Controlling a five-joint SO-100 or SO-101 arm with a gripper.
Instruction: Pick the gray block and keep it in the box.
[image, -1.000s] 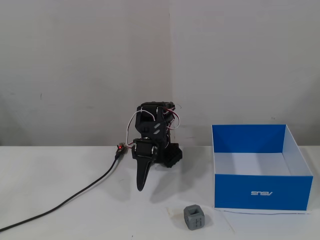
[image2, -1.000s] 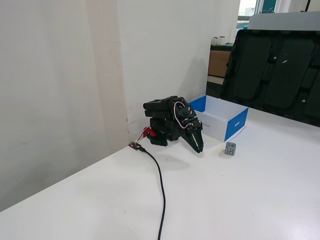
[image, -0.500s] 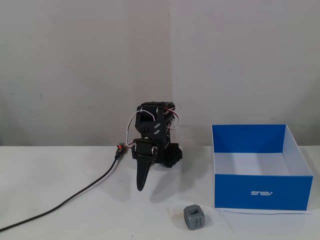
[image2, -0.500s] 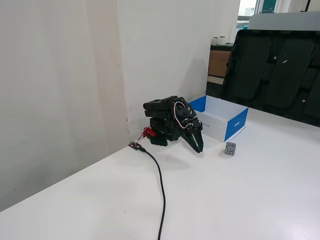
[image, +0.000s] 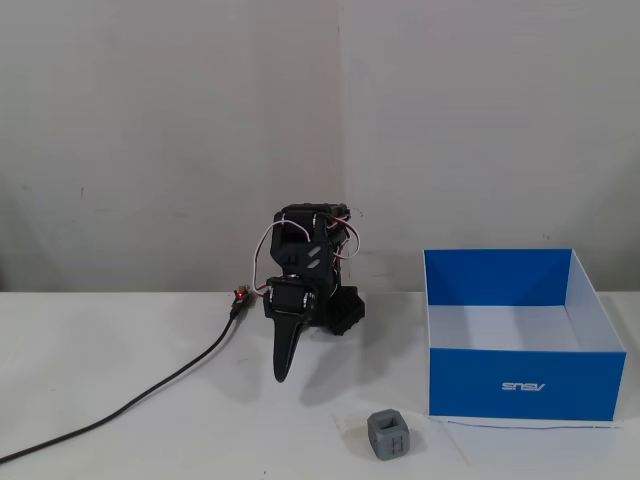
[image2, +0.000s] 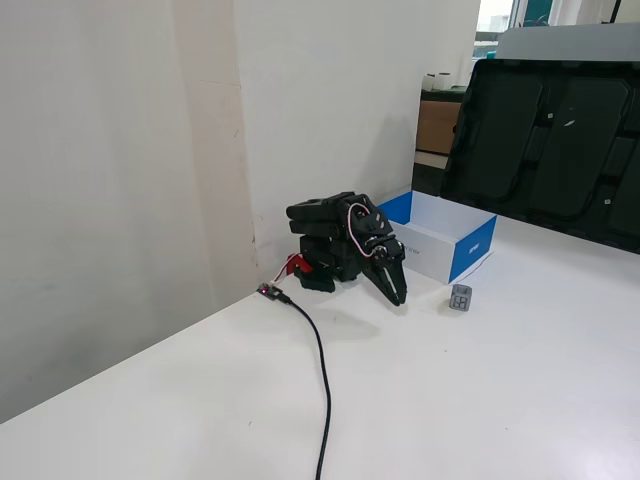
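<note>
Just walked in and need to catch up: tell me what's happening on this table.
Nothing is being handled yet. The arm sits folded near the wall, its gripper shut and pointing down at the table, holding nothing. The gray block lies on the table just outside the blue box, near its front corner. The box is empty.

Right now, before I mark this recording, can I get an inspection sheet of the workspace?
Surface: white table, bare apart from the items below.
Job's things: gray block sits on the table, in front of the box's left front corner in a fixed view, apart from it; the blue box is open-topped, nothing seen inside.
Clutter: nothing seen.
Tool: the tool points down at the table, shut and holding nothing, well clear of the block.
Cables: a black cable runs across the table to the arm's base; white wires loop on the arm.
Surroundings: plain wall behind; a dark panel stands beyond the table.
</note>
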